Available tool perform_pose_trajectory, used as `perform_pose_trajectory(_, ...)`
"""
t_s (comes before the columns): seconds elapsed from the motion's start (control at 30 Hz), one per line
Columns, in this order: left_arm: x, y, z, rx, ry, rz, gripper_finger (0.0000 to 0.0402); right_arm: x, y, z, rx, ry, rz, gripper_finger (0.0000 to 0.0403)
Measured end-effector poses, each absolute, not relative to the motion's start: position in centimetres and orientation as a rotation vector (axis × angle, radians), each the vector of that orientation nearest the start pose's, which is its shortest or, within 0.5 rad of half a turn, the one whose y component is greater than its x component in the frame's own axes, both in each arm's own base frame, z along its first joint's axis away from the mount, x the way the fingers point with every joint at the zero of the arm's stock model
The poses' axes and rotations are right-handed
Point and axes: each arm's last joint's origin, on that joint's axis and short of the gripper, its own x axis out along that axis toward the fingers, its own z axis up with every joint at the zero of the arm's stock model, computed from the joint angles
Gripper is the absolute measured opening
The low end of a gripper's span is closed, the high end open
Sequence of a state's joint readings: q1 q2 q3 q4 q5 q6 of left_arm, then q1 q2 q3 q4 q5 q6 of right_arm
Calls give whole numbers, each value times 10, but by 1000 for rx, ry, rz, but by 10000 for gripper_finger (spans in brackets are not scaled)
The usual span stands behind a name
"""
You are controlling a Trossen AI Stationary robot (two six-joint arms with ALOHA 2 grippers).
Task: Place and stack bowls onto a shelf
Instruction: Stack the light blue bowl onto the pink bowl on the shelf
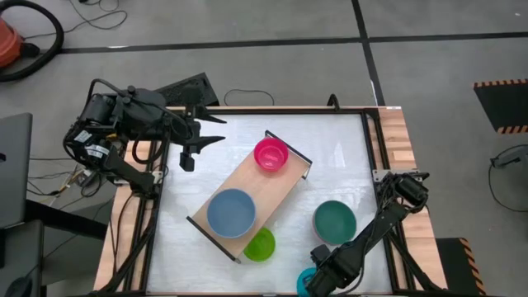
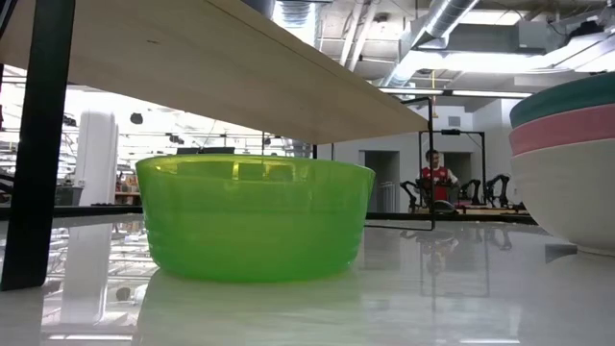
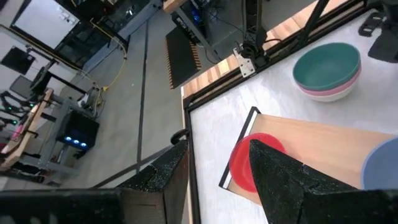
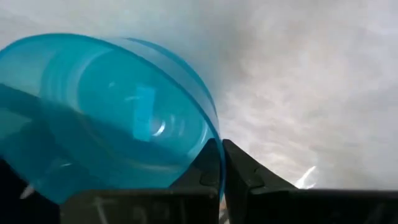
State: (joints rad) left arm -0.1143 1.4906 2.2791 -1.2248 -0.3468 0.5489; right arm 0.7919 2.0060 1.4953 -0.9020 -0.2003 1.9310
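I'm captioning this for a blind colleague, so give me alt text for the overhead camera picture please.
Seen from above, a wooden shelf lies diagonally on a white table, holding a magenta bowl and a blue bowl. A lime green bowl sits at its lower end, a teal bowl beside it. The right gripper grips a cyan bowl; the left gripper hovers apart.

Two bowls on the shelf; another apparently beside it.

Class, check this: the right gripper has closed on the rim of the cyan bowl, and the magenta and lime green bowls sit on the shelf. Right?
Not quite. The lime green bowl sits on the table beside the shelf, per the high view; the blue bowl joins the magenta bowl there. The right gripper does pinch the cyan bowl.
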Motion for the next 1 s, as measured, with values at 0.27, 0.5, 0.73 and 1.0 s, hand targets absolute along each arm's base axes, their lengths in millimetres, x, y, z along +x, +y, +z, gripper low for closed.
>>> perform_pose_trajectory(0.27, 214, -18, 540, 722, 476, -56, 153, 261, 238, 264, 894, 1553, -668, 23)
perform_pose_trajectory(0.5, 214, -19, 540, 721, 470, -76, 153, 218, 152, 364, 933, 1200, -816, 23)
perform_pose_trajectory(0.73, 243, -22, 518, 899, 549, -159, 153, 194, 74, 408, 969, 853, -828, 23)
perform_pose_trajectory(1.0, 314, -30, 484, 1163, 581, -227, 153, 214, 19, 407, 821, 889, -838, 23)
